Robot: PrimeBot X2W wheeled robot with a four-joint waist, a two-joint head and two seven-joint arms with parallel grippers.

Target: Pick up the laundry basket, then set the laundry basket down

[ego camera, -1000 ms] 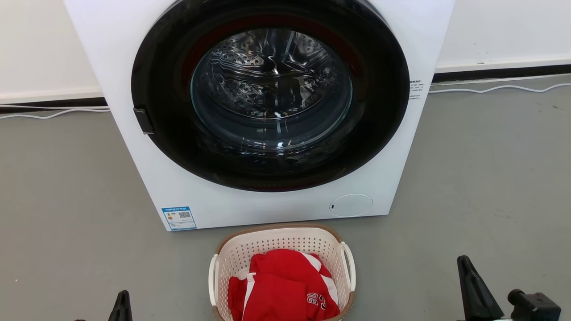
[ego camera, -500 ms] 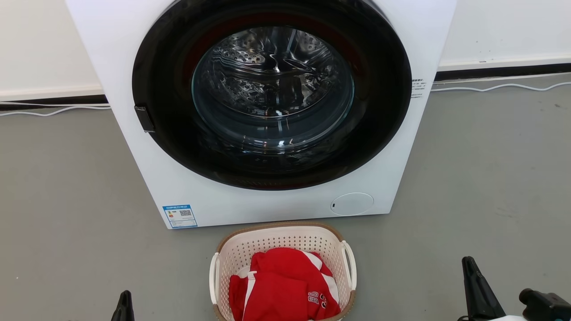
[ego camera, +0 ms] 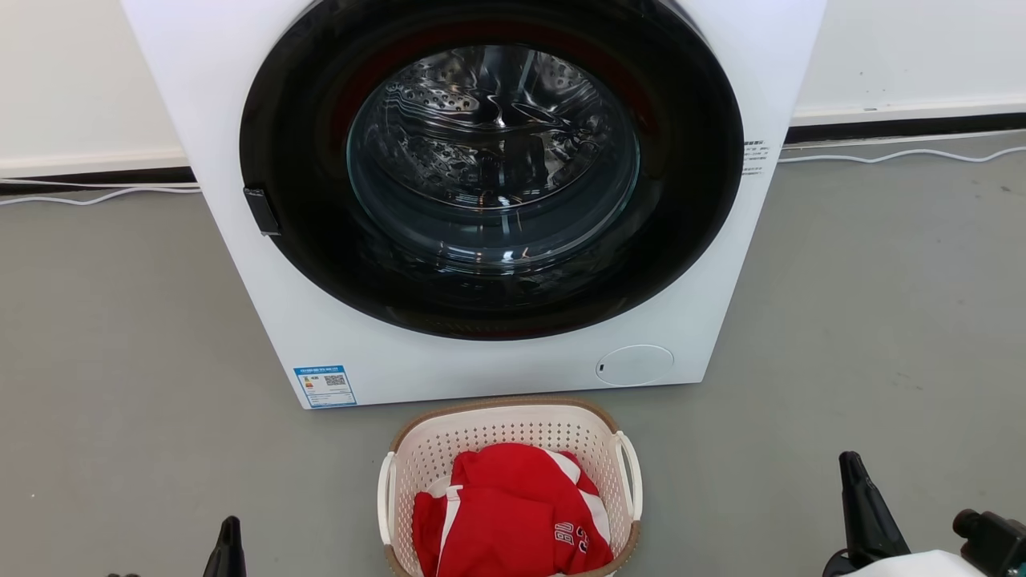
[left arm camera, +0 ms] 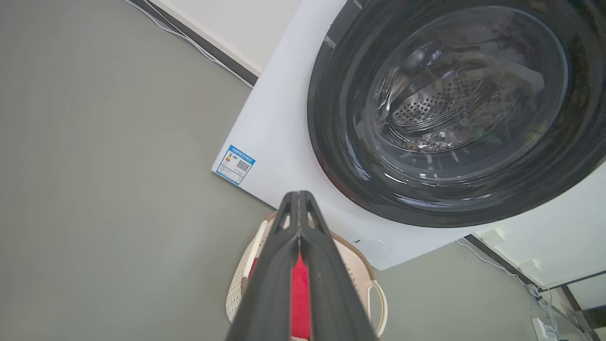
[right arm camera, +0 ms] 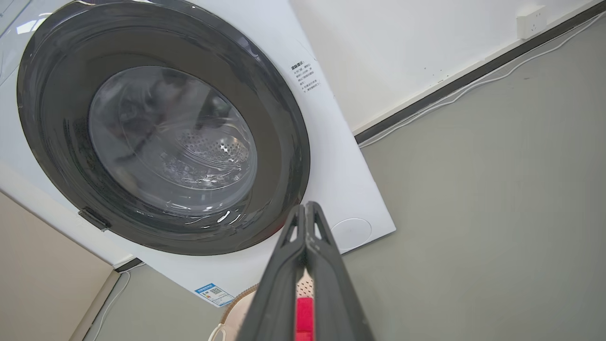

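Note:
The laundry basket [ego camera: 497, 433] is cream-white and perforated, with a brown rim and white loop handles. It stands on the grey floor just in front of the washing machine and holds a red and white garment [ego camera: 513, 513]. My left gripper [ego camera: 231, 537] is shut and empty, low at the left and well clear of the basket. My right gripper [ego camera: 851, 477] is also shut and empty, out to the basket's right. In the left wrist view the shut left gripper [left arm camera: 299, 196] points over the basket [left arm camera: 239, 284]. In the right wrist view the right gripper [right arm camera: 307, 207] hides most of the basket [right arm camera: 236, 303].
A white front-loading washing machine [ego camera: 337, 353] with a closed dark round door [ego camera: 489, 160] stands right behind the basket. White cables [ego camera: 898, 156] run along the wall base. A wall socket [right arm camera: 529, 20] sits on the wall to the right. Bare grey floor lies on both sides.
The whole head picture has shifted slightly right and up, so the camera moved. The right gripper has drifted a little further right. Both grippers remain shut and the basket stays put.

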